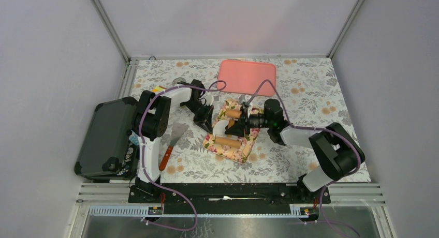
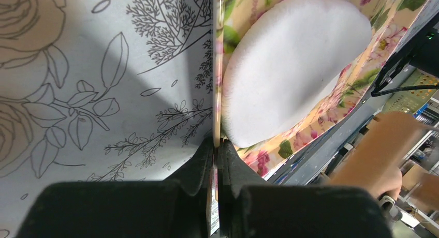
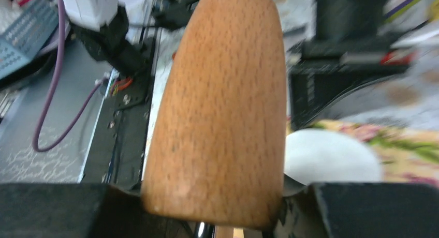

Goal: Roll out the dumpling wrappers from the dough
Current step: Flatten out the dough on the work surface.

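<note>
While the dough (image 2: 290, 67) already lies pressed into a smooth white oval sheet, no dumpling wrappers show anywhere, so the task looks to be in its rolling stage. Thinning and cutting the rounds are left to do.

At the desk's (image 1: 310, 101) 9 o'clock edge sits a black case (image 1: 106, 139). Its lid looks down, and what it holds cannot be seen. Just toward 3 o'clock from it lies a metal scraper (image 1: 173, 139) with an orange handle, flat on the desk.

The left jaws are pinched fully together on the 9 o'clock edge of the floral mat (image 1: 243, 150), holding that thin edge between them. The dough rests on the mat, on its 9 o'clock half, just beside that grip.

Across the mat, running roughly from 12 to 6 o'clock, the wooden rolling pin (image 3: 217, 103) is clamped at its middle by the right jaws. They are closed only as far as the pin's girth allows. The pin sits at the 3 o'clock side of the dough; it is held up clear of the sheet.

At 12 o'clock from the mat lies a pink tray (image 1: 247, 76), with nothing visible on it.
</note>
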Action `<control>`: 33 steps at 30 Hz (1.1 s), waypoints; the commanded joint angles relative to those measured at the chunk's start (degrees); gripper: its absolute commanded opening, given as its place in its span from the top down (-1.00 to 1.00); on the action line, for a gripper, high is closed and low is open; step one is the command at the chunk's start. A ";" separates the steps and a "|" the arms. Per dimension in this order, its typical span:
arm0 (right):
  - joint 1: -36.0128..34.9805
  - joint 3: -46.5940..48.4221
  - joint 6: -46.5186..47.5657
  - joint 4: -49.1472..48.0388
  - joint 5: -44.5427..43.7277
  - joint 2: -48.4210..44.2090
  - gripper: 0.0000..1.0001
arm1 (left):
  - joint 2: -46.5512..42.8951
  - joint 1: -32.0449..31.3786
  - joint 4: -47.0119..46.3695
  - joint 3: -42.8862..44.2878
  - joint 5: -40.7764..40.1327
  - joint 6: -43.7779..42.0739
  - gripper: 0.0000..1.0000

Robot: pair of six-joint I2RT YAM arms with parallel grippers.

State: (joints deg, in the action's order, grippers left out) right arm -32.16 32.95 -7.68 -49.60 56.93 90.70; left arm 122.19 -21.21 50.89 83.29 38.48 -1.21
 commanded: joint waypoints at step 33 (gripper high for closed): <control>3.09 -0.54 7.35 -0.61 -9.26 11.19 1.00 | 2.09 0.82 -5.03 -1.10 -11.21 -3.12 1.00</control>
State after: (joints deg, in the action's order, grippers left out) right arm -26.57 34.74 -5.91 -60.82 46.74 101.73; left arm 122.19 -20.99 50.96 83.37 38.41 -1.61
